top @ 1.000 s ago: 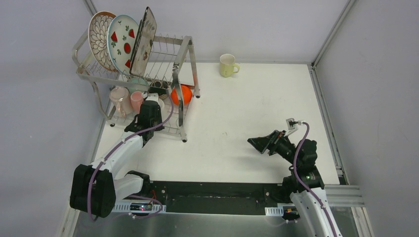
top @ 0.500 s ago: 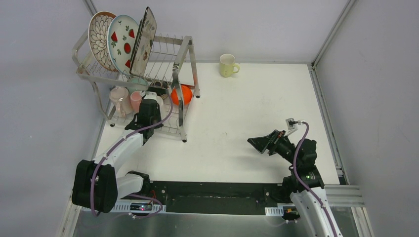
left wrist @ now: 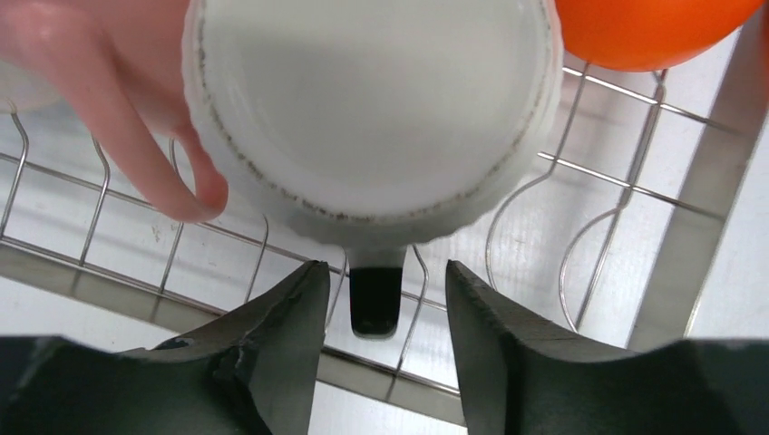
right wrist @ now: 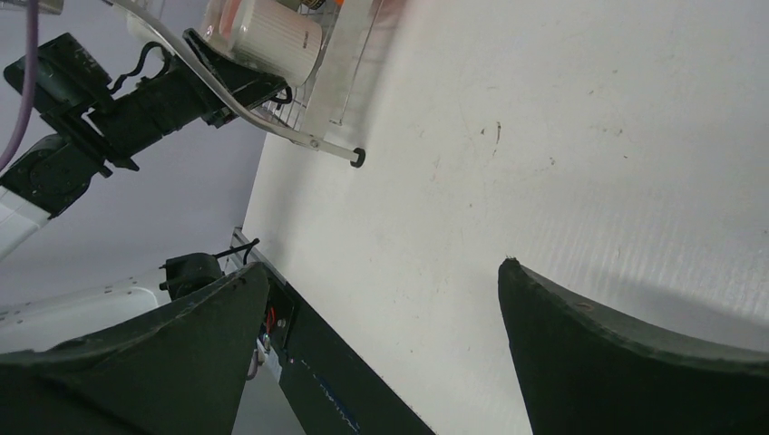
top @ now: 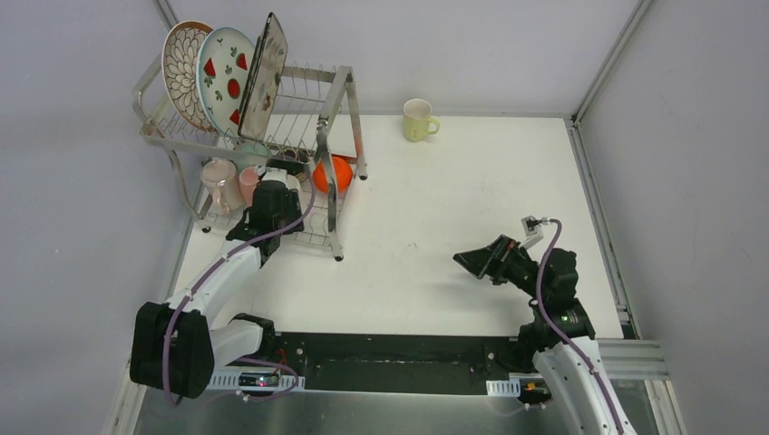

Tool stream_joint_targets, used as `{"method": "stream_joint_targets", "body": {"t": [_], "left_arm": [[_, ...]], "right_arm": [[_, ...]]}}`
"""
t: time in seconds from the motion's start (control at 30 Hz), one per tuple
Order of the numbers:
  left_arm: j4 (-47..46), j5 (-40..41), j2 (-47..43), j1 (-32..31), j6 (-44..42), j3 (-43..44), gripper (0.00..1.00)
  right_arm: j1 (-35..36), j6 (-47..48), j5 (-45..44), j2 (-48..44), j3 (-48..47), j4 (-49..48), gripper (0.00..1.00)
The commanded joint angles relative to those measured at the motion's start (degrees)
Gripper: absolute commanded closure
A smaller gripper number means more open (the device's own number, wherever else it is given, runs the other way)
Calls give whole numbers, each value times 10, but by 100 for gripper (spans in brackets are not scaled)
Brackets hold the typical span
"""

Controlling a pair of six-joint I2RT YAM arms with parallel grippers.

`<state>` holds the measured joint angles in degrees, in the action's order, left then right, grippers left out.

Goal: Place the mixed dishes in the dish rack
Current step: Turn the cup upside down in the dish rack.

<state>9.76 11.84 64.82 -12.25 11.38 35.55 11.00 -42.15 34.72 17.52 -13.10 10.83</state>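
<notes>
Grey walls (top: 82, 181) hem a white tabletop (top: 472, 172); centre and right lie bare. Top view: wire dish rack (top: 337, 95) upper left, plates (top: 225, 82) upright on top; yellow mug (top: 417, 120) alone by far edge; right pincer (top: 476, 254) wide over bare surface. Left wrist: left pincer (left wrist: 385, 272) partly parted, holding nothing; glossy white mug (left wrist: 372, 100) on lower-tier wires just ahead, pink mug (left wrist: 91, 82) beside it. Right wrist: jaws wide, nothing between.

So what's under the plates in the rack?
On the dish rack lower shelf: pink mug, white mug, orange bowl. The upper wires and left arm hide the rest.
</notes>
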Motion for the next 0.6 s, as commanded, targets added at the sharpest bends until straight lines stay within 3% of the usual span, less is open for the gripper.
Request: {"method": "stream_joint_targets", "body": {"t": [0.0, 0.17, 0.3, 0.37, 0.57], "left_arm": [[26, -29, -58, 8, 23, 14, 45], [67, -57, -128, 8, 34, 11, 24], [114, -63, -179, 8, 60, 8, 18], [136, -61, -204, 8, 82, 2, 2], [203, -63, -284, 8, 171, -27, 1]], "right_arm": [[-2, -5, -24, 30, -41, 18, 0], [-1, -1, -24, 59, -57, 11, 1], [-1, -1, -44, 74, -64, -3, 1], [-1, -2, -58, 86, -69, -13, 1], [-1, 67, -83, 154, -114, -66, 5]]}}
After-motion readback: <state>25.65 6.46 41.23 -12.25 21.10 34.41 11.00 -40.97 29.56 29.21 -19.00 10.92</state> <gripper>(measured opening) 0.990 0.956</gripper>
